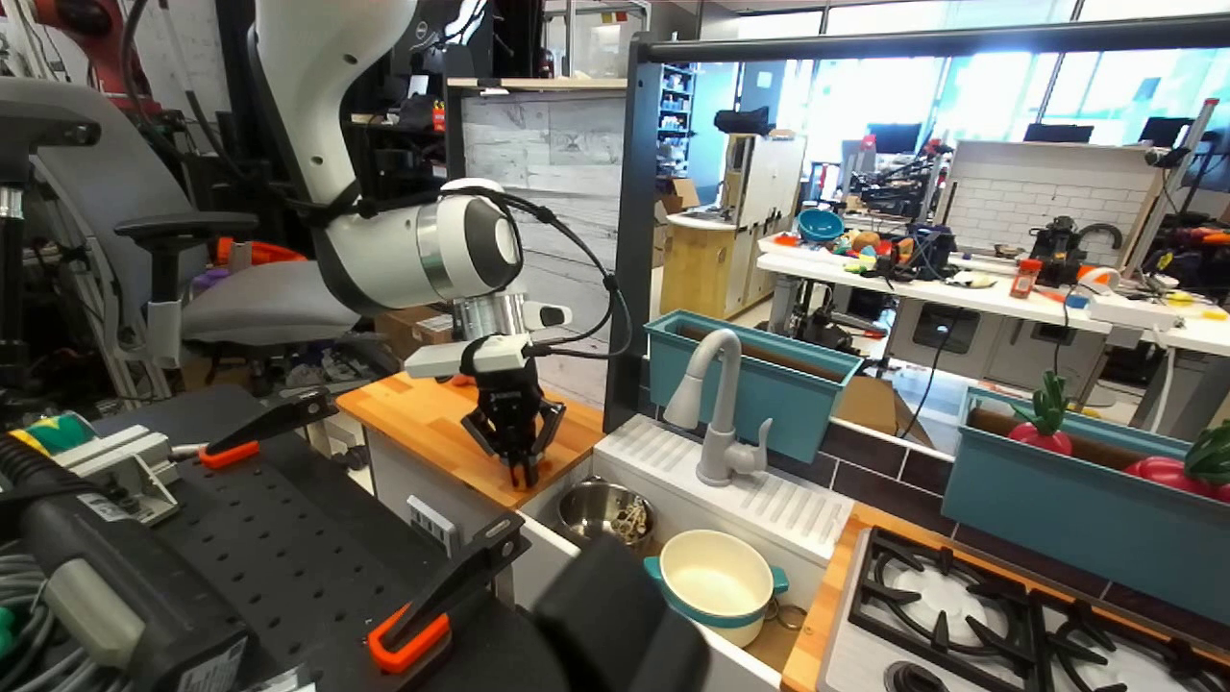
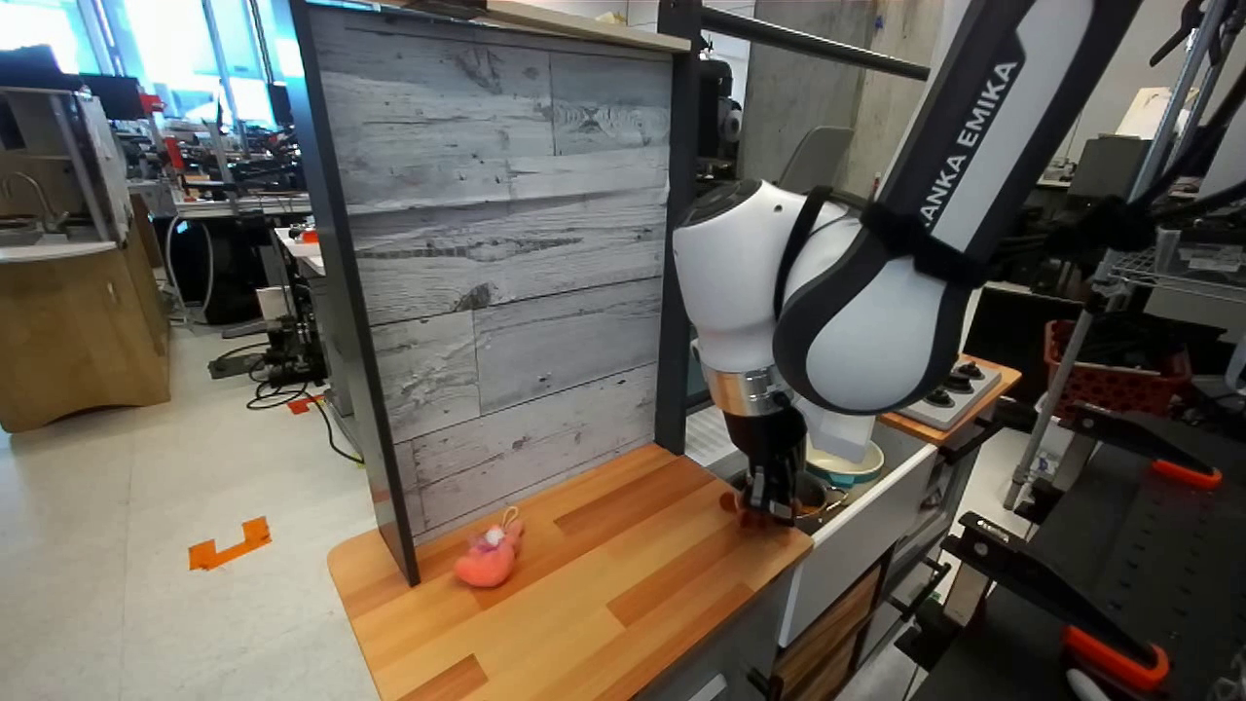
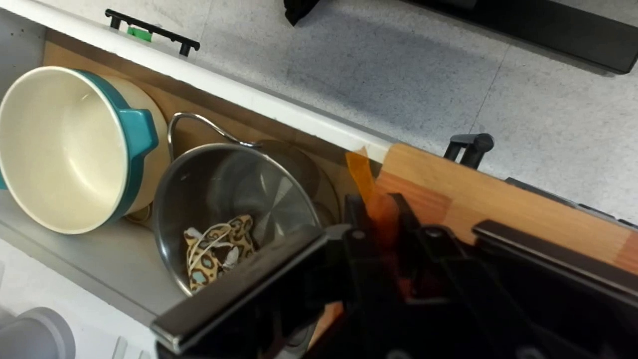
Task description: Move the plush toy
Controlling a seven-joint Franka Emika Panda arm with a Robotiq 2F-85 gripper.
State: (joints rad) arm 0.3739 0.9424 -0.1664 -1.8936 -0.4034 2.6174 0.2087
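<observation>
At the corner of the surface (image 2: 594, 584), narrow fingers (image 3: 355, 214) hold the toy (image 3: 383, 214)

At the end near the sink (image 3: 219, 85), the fingers point downward; whether the tips touch the surface, I cannot tell. They stand close together, and in the wrist view the toy, orange-red and blurred, fills the small gap between them. The fingers hide most of it. An orange strip (image 3: 361, 172) reaches past the tips and over the edge of the surface; if it is a part of the toy, this is not clear. In an exterior view, orange-red lumps of the toy show low beside the fingers.

Just beside this corner, in the sink, is the metal pot (image 3: 224, 179) with its wire handle. Inside it lies a spotted thing (image 3: 242, 229) with a white cord. Next to this pot stands the cream pot (image 3: 55, 149), which has a teal band and teal handles. The faucet (image 1: 721, 432) rises at the back of the sink.

Farther out, on the same surface but well apart from the fingers, the pink toy (image 2: 487, 563) lies near the dark post (image 2: 361, 341). Along one side of the surface stands the plank wall (image 2: 516, 243). On the opposite side of the sink is the stove (image 1: 870, 634), and behind the faucet, the teal planter (image 1: 769, 408).
</observation>
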